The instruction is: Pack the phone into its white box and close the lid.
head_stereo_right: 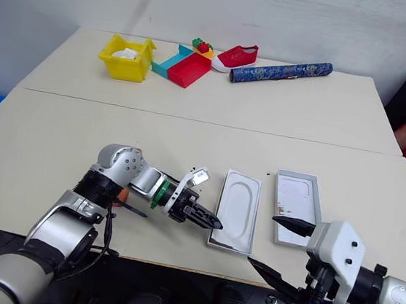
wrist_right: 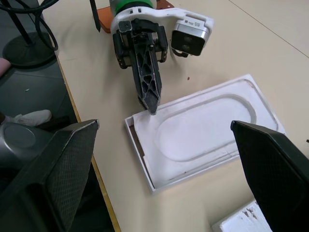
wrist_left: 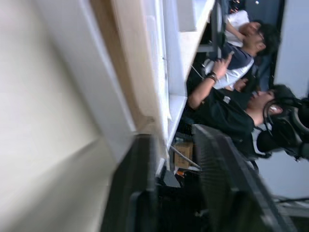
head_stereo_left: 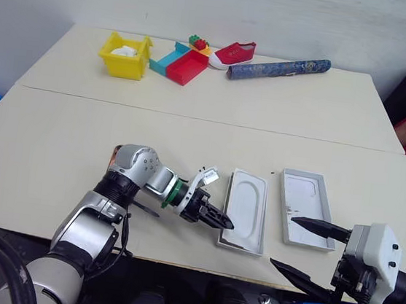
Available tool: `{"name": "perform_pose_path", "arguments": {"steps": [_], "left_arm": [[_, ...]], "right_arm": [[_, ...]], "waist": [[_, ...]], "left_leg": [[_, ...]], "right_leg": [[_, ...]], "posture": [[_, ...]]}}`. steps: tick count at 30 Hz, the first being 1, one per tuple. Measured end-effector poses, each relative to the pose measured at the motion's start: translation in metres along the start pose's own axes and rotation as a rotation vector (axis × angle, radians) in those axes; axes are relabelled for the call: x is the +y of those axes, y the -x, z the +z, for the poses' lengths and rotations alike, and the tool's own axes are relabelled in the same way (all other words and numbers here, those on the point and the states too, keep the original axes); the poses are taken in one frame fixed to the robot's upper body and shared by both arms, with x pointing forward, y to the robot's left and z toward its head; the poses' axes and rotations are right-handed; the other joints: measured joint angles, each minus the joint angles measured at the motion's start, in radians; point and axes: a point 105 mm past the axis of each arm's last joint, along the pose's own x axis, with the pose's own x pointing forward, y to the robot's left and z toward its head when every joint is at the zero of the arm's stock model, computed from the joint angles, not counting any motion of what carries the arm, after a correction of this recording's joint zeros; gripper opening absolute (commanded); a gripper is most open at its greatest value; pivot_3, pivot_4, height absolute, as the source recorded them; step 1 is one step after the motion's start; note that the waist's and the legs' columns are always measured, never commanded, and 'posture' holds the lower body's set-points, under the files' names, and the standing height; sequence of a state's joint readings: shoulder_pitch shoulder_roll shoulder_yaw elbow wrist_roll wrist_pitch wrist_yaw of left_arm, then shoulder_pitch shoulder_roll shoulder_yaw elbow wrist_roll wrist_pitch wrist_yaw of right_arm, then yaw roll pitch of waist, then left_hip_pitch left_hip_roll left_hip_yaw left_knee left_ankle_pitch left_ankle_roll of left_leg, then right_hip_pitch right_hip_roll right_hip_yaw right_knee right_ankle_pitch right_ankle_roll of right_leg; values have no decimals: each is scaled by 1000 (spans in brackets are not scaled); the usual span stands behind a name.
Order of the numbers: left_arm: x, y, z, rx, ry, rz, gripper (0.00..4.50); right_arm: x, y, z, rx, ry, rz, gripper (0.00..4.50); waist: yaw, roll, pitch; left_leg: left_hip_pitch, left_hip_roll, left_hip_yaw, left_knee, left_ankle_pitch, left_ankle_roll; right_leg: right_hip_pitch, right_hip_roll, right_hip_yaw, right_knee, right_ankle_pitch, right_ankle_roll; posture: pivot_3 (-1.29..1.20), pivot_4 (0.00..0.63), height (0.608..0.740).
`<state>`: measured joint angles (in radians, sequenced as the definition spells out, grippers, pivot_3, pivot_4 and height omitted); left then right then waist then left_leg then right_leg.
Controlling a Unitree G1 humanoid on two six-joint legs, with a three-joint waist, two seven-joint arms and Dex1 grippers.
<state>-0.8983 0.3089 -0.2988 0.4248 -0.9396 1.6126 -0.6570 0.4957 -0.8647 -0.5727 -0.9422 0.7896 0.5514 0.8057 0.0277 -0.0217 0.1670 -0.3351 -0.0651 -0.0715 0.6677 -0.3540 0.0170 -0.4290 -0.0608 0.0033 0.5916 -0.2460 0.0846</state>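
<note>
Left hand (wrist_right: 152, 108) reaches low across the tabletop (head_stereo_left: 56, 150), fingertips at the near-left corner of the white box (wrist_right: 145, 166). In the left wrist view the two fingers stand a little apart with a gap between them. They pinch nothing that I can make out.

The flat insert (wrist_right: 203, 130) with the oval recess sits inside the box, covering the floor. A sliver of brown shows along the near wall where the insert does not quite fill it. The left hand's place at that corner looks like an attempt to get under the insert's edge, since the insert probably has to come out before anything goes in.

The lid (head_stereo_left: 305, 208) lies just right of the box, white inside up, apart from it. Not yet needed.

Right hand (head_stereo_left: 284, 240) hovers at the front edge of the tabletop near the lid's near end, fingers spread wide, empty. Likely waiting to take the insert or the lid.

Phone (head_stereo_right: 123, 194): an orange patch shows under the left forearm, well left of the box. It is probably the phone, though mostly hidden. Not packed.
</note>
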Motion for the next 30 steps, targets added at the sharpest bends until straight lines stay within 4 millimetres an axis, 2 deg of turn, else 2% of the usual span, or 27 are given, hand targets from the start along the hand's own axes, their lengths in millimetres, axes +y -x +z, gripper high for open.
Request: {"name": "perform_pose_path", "arguments": {"steps": [7,11,13,18,20,22,25,30], "left_arm": [[-13,13,2,6,-62,-33,4471],[-25,23,3,4,-131,-52,4471],[-31,29,3,5,-219,-47,4471],[-40,50,16,-90,-626,15,4471],[-34,61,19,-133,-780,62,4059],[-28,70,16,-138,-861,88,3582],[-27,81,9,-139,-957,75,2592],[-30,92,12,-190,-1104,131,951]], "right_arm": [[4,-5,-4,4,-12,22,4500],[2,-6,-4,3,-8,18,4500],[-1,-6,-3,-2,1,12,4500],[-8,-17,0,-22,16,28,4500],[-14,-27,3,-25,27,37,4085],[-19,-35,3,-16,23,33,3580],[-32,-52,1,13,32,14,2504],[-43,-82,-11,94,62,38,718]], "waist": [[-1,0,0],[0,0,0],[-2,0,1],[-5,2,1],[-6,3,1],[-2,4,2],[-1,4,3],[0,4,3]], "left_leg": [[0,0,0,0,0,0],[0,0,0,0,0,0],[0,0,0,0,0,0],[0,1,0,-1,0,0],[0,1,1,-1,0,-1],[-1,2,0,-2,0,-1],[-2,2,0,-1,0,0],[-5,1,0,-1,-1,3]], "right_leg": [[0,0,0,0,0,0],[0,0,0,0,0,0],[0,0,0,-1,0,0],[0,0,1,-1,0,-1],[-1,0,0,-1,0,-1],[-2,0,0,-1,-1,-2],[-2,0,-1,-1,-1,-2],[-3,0,-1,-3,-1,-2]], "posture": [[0,150,740],[0,150,740],[0,150,740],[0,150,740],[0,150,740],[0,150,740],[0,150,740],[0,150,740]]}}
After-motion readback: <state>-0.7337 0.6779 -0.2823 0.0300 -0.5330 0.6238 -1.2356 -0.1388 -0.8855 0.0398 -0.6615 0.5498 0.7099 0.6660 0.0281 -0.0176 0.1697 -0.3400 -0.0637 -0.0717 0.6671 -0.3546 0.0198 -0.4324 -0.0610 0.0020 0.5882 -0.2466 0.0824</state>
